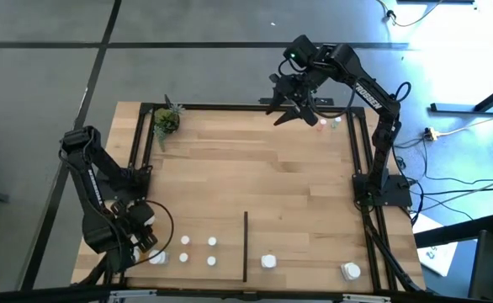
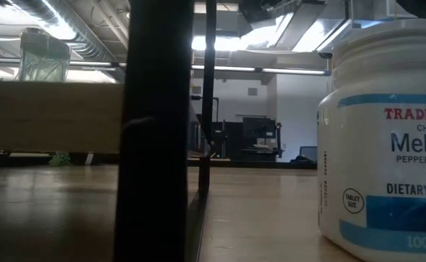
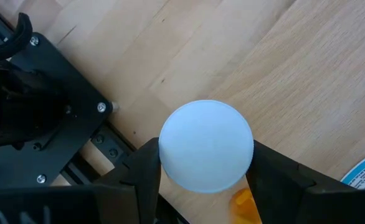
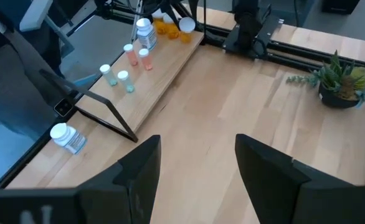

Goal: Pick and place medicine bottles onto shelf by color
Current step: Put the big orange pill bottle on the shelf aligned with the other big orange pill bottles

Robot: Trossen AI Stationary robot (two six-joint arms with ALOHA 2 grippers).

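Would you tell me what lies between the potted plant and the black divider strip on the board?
Only bare wood of the table top: in the high view, nothing stands between the potted plant and the divider strip.

table top: light wood, black rails | on it: medicine bottles [image 1: 198, 250], potted plant [image 1: 166, 121]

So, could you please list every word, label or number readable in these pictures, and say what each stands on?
All on the label of the white round plastic bottle close to the low camera, cut off at the picture's edge:
"TRADER"
"Melat"
"PEPPERMIN"
"3 m"
"DIETARY SU"
"TABLET SIZE"
"100 TA"
White lettering on the right arm, high view: too small to read.
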